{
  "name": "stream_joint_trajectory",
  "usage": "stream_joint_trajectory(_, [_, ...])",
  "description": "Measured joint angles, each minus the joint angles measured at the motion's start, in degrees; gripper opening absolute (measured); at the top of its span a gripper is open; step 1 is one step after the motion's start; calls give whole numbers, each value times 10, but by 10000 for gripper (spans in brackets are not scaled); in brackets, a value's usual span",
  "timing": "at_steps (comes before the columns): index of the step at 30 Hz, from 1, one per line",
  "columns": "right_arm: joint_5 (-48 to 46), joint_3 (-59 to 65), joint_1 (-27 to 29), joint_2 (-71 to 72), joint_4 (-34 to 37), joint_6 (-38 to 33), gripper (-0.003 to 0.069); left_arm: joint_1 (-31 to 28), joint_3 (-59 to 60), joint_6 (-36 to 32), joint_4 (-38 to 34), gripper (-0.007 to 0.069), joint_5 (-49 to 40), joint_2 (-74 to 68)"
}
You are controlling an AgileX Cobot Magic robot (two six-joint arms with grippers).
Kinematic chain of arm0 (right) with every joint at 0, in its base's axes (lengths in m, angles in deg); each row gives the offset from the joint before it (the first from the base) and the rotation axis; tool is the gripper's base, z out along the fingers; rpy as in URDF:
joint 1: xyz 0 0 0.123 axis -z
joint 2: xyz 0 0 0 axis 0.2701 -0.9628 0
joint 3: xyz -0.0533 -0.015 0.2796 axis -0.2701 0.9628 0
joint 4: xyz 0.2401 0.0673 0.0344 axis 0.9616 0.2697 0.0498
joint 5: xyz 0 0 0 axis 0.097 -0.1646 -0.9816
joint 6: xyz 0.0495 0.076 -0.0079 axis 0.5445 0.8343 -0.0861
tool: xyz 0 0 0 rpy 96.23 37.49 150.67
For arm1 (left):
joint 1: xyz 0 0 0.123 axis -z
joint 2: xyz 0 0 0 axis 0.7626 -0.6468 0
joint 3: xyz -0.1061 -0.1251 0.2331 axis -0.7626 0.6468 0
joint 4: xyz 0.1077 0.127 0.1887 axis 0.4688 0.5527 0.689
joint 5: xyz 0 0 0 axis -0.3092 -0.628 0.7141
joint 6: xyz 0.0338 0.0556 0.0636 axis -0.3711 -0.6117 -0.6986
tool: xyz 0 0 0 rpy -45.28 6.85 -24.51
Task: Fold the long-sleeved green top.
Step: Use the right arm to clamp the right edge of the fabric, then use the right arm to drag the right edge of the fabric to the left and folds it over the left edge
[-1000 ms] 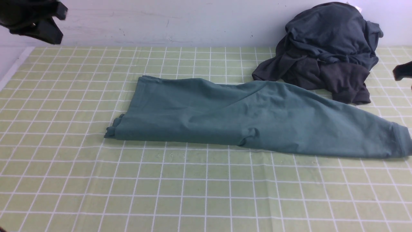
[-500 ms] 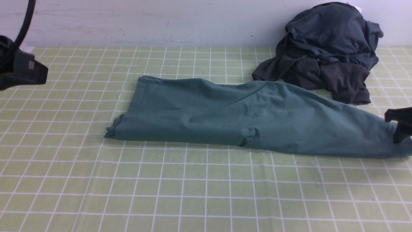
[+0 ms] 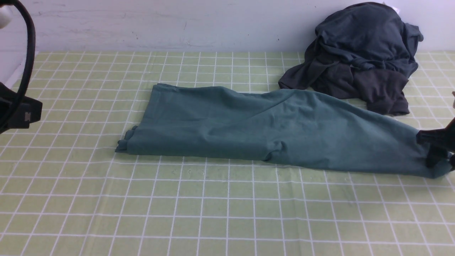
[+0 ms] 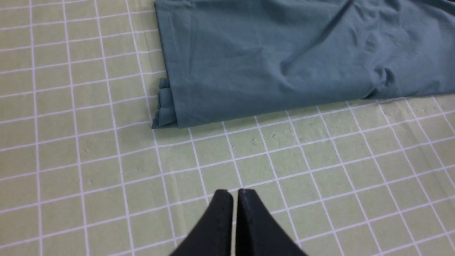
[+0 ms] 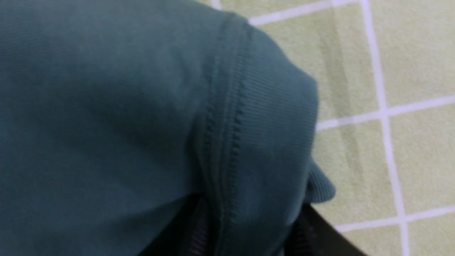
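Observation:
The green long-sleeved top (image 3: 249, 124) lies folded into a long band across the middle of the checked cloth, one sleeve reaching to the right. Its ribbed cuff (image 5: 270, 117) sits bunched between the two black fingers of my right gripper (image 5: 249, 220), which is closing on it at the table's right edge (image 3: 435, 151). My left gripper (image 4: 234, 193) is shut and empty, hovering over bare cloth nearer to me than the top's left end (image 4: 167, 106). Part of the left arm (image 3: 21, 113) shows at the far left.
A heap of dark slate-grey and charcoal garments (image 3: 362, 57) lies at the back right against the wall, touching the top's far edge. The green checked cloth (image 3: 213, 213) covers the table. A black cable (image 3: 30, 53) hangs at the left.
My right gripper came down onto the sleeve's cuff and is closing on it, bunching the sleeve end inward. The left arm moved nearer to me at about the same height.

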Motion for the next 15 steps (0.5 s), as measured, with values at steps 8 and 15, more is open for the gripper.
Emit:
stream_joint_trajectory(8, [-56, -46, -1, 33, -38, -76, 43, 5, 4, 3, 7, -1, 3, 4])
stream_joint_trajectory(15, [-152, -199, -7, 84, -55, -78, 43, 13, 29, 63, 47, -1, -38, 7])
